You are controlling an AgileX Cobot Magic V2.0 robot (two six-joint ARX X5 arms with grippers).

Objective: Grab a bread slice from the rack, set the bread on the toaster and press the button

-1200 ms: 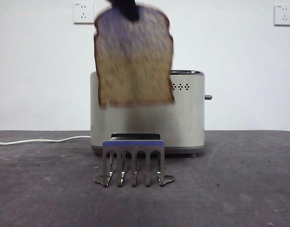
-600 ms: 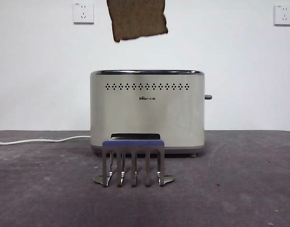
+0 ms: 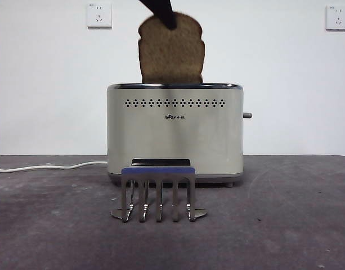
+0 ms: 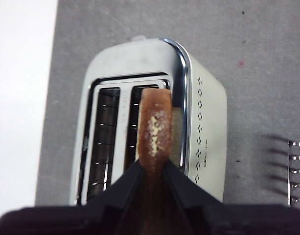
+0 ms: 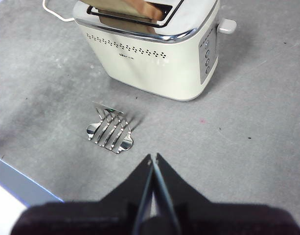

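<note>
While the toaster (image 3: 175, 132) is standing behind the empty rack (image 3: 158, 191), I am holding the slice of bread (image 3: 171, 53) upright over its nearer slot, long axis along it, my left gripper (image 4: 152, 166) clamping the crust; my right gripper (image 5: 153, 159) is waiting, jaws together.

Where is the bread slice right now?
In the front view the slice of bread stands upright over the toaster, held by the left claw above one slot.

toaster (image 3: 175, 140): smooth cream shell, glossy chrome rim
rack (image 3: 158, 194): shiny metal prongs
slice of bread (image 3: 171, 53): rough, speckled crumb
bench (image 3: 285, 225): matt grey, grainy
</note>
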